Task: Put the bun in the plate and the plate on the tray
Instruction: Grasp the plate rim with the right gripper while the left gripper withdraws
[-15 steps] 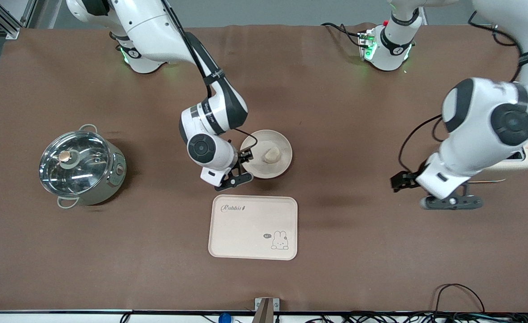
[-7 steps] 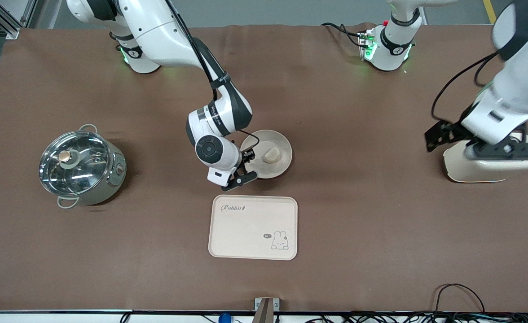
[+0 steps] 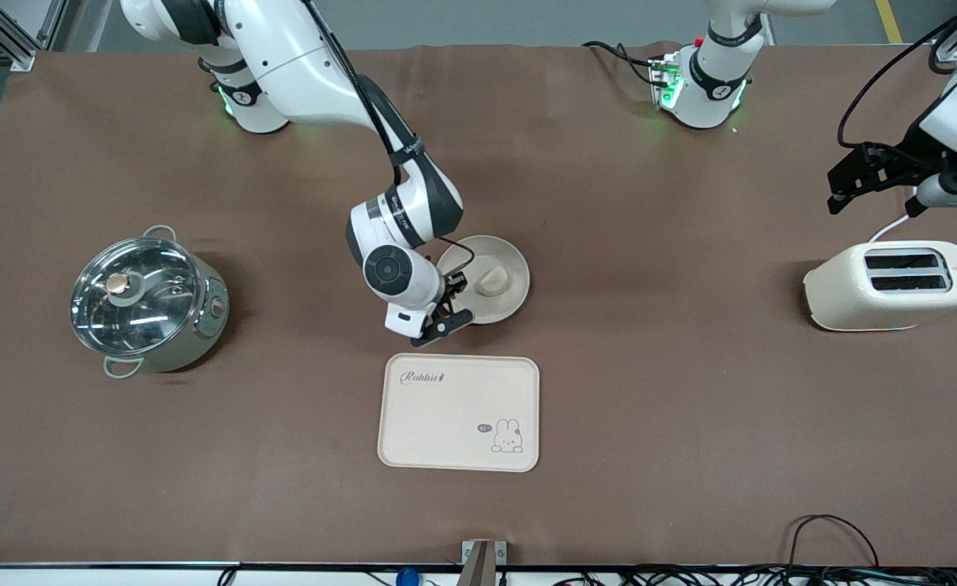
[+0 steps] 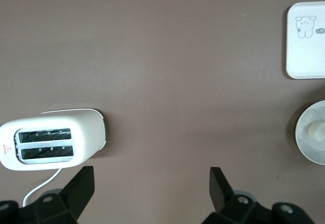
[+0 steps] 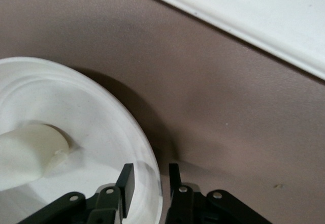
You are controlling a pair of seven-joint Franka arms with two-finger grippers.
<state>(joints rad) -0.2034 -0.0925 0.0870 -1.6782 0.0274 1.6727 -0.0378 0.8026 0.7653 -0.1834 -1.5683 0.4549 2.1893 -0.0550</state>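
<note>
Between the right gripper's (image 5: 148, 183) narrowly parted fingers, the plate's (image 5: 91, 107) rim, bun (image 5: 28, 155) inside.

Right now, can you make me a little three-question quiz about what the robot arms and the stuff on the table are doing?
1. True or false: the bun lies in the plate.
2. What is the right tool doing? A) straddling the plate's rim, one finger inside and one outside B) lifting the pot's lid C) resting on the tray
3. Fill in: the left tool hangs open in the air near the ____.

Key
1. True.
2. A. The plate sits on the table, not yet on the tray, which lies nearer the front camera.
3. Toaster.
</note>
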